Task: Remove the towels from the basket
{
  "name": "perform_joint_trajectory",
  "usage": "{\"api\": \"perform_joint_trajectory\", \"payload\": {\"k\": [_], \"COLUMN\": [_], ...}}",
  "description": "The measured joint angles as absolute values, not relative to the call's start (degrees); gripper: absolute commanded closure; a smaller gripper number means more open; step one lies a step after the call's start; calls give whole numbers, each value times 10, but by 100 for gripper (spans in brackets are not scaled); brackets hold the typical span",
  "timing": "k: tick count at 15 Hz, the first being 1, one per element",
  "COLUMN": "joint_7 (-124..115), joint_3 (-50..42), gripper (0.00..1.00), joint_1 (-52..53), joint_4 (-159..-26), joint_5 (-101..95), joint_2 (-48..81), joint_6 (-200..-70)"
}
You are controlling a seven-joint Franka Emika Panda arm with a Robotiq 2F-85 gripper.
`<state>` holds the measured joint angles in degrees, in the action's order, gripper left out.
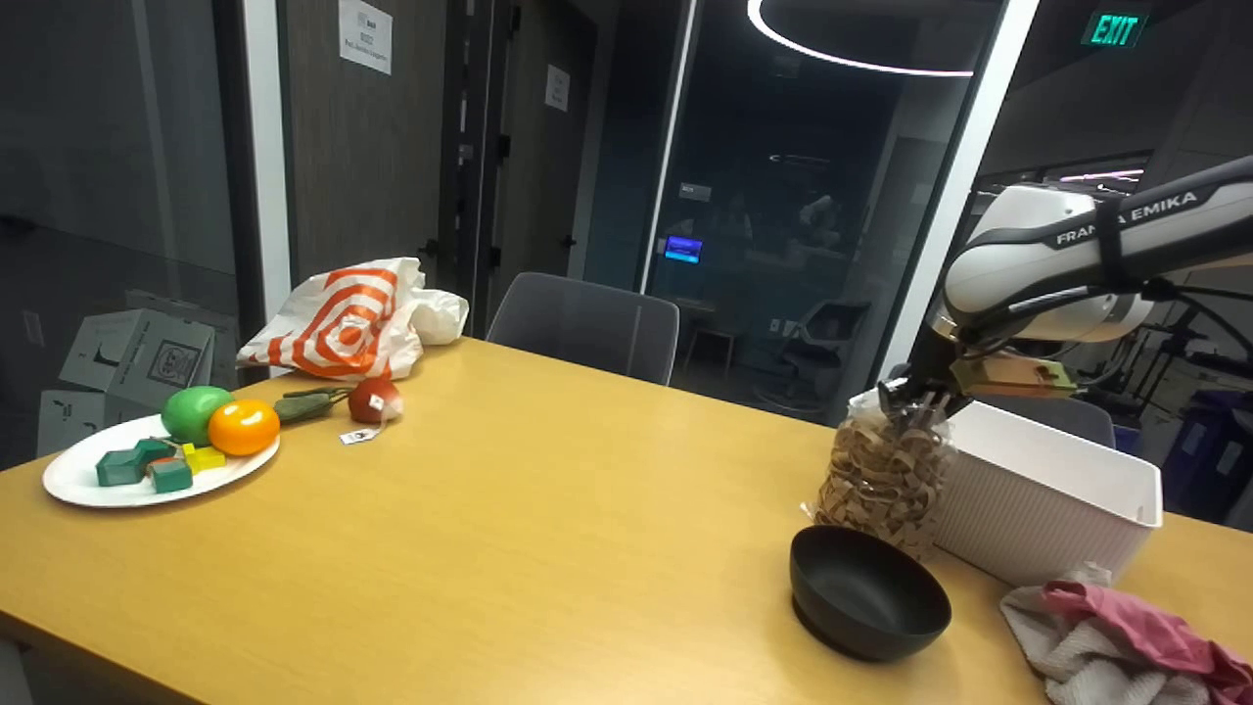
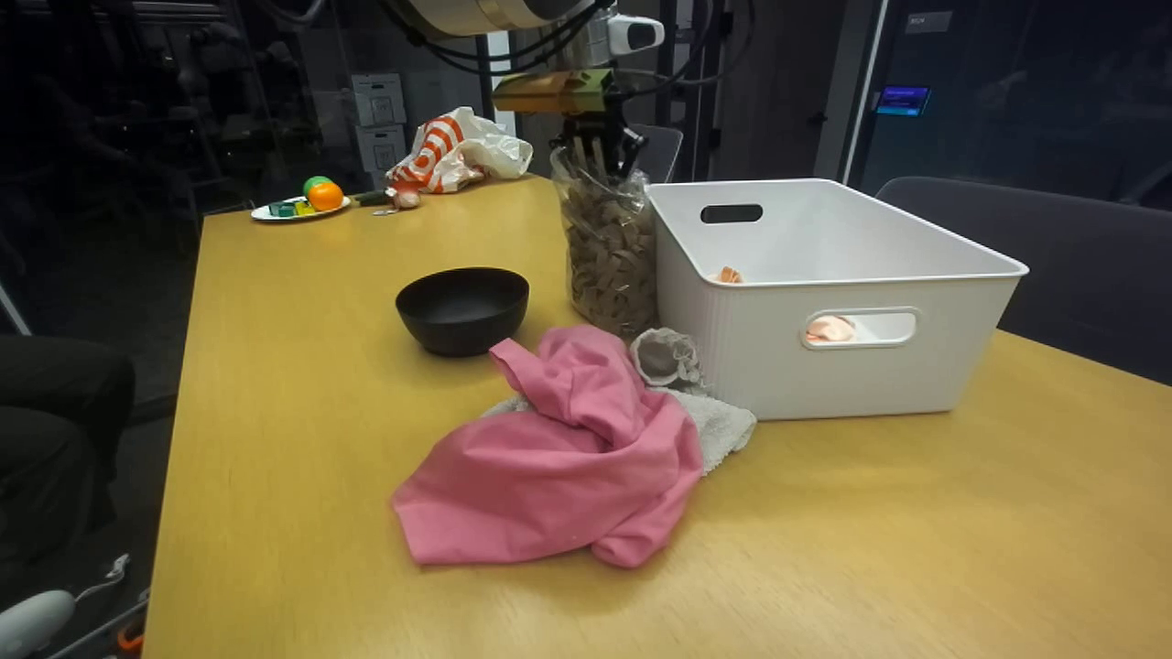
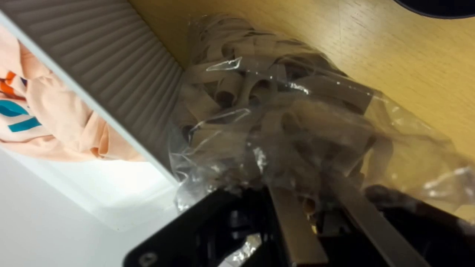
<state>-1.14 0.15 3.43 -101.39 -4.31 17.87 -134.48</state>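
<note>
The white basket (image 1: 1038, 519) also shows in an exterior view (image 2: 787, 371). A peach cloth with colored print (image 3: 66, 107) lies inside it in the wrist view, and a bit of it shows through the handle hole (image 2: 829, 329). A pink towel (image 2: 558, 476) and a grey towel (image 2: 719, 426) lie crumpled on the table beside the basket. My gripper (image 3: 308, 185) points down into the top of a clear bag of brown strips (image 3: 237, 85), outside the basket. Its fingers stand partly apart. The fingertips are blurred behind plastic, but they are closing on strips inside the bag.
The bag (image 1: 881, 480) stands against the basket's wall. A black bowl (image 2: 462, 307) sits close to the bag and towels. A plate with toy fruit and blocks (image 1: 73, 480), a red round item (image 1: 370, 399) and a white-and-orange shopping bag (image 1: 348, 323) are at the far end.
</note>
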Motion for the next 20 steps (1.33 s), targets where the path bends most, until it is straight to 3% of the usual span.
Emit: {"api": "perform_joint_trajectory", "payload": {"k": [9,20], "joint_7": [7,183], "joint_3": [3,17], "gripper": [92,92], "joint_1": [25,-23], "joint_4": [-999,-987], "joint_5": [-24,197], "joint_2": [142,79], "joint_6": [-1308,-1250]}}
